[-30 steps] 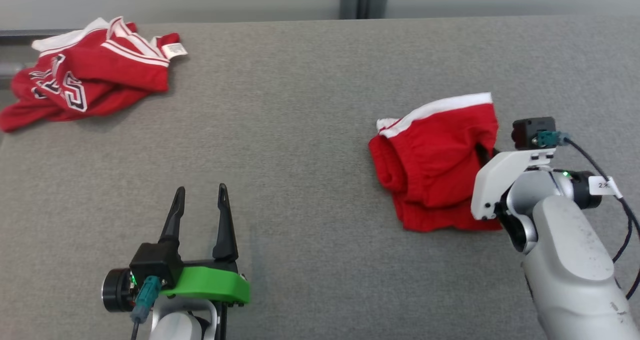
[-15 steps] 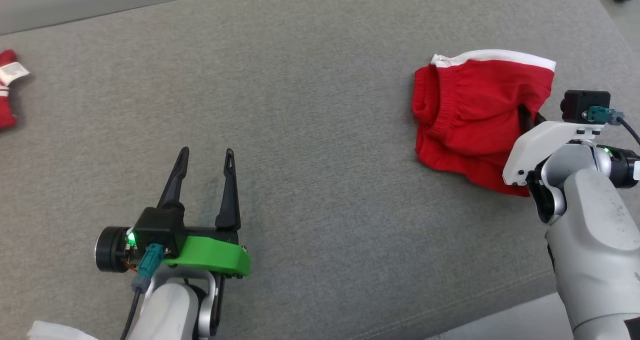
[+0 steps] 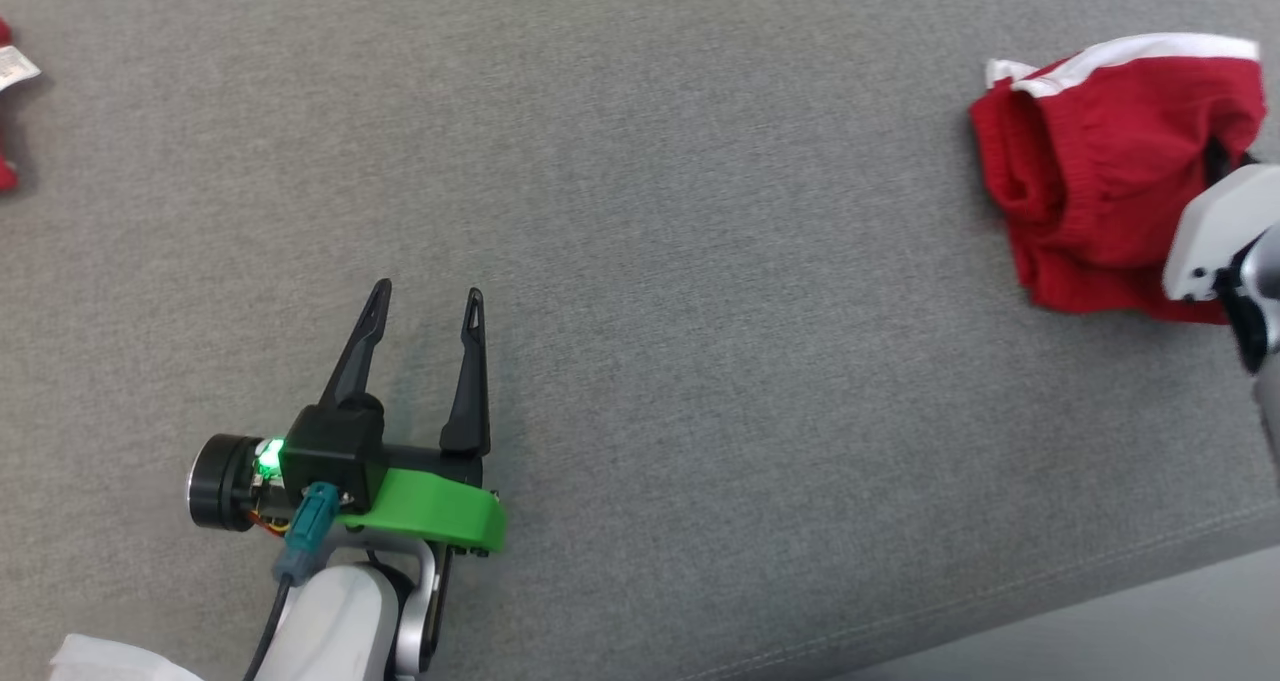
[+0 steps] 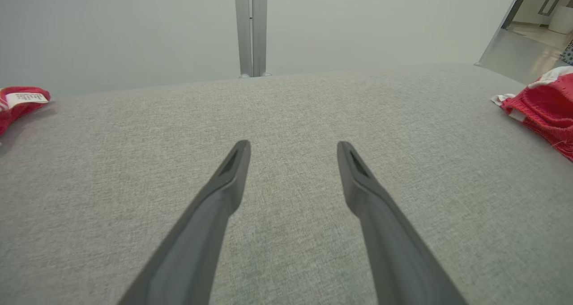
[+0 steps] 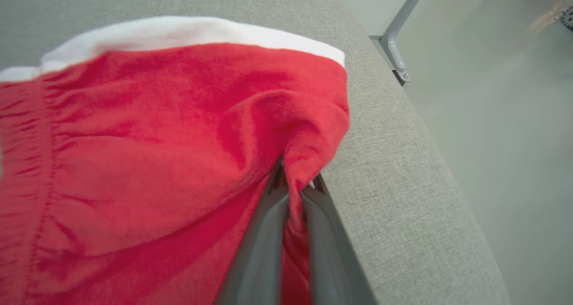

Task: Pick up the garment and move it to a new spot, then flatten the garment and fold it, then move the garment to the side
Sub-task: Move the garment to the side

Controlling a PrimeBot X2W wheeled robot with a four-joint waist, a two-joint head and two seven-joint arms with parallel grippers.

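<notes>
First, left gripper [image 3: 428, 291]: one, low at the near side; two long dark tapered fingers [image 4: 224, 193] spread wide, nothing between them; green plastic mount [image 3: 430, 516] behind them
Table [image 3: 700, 211]: one; grey woven cover, coarse weave, rounded padded edge at the right
Right gripper [image 5: 297, 179]: one, at the table's right side; its two fingers pinched tight on a fold of the garment
Garment [image 3: 1090, 181]: one pair of red shorts, soft knit, white band [image 5: 192, 32] along one edge, gathered elastic seam; bunched and creased over the table near its right edge, well apart from the left gripper; resting or lifted, I cannot tell
Second red garment [image 4: 18, 105]: one, far left; white sewn label [image 4: 27, 98]; mostly cut off
Metal post [image 4: 250, 27]: one, pale grey, upright beyond the table's far edge
</notes>
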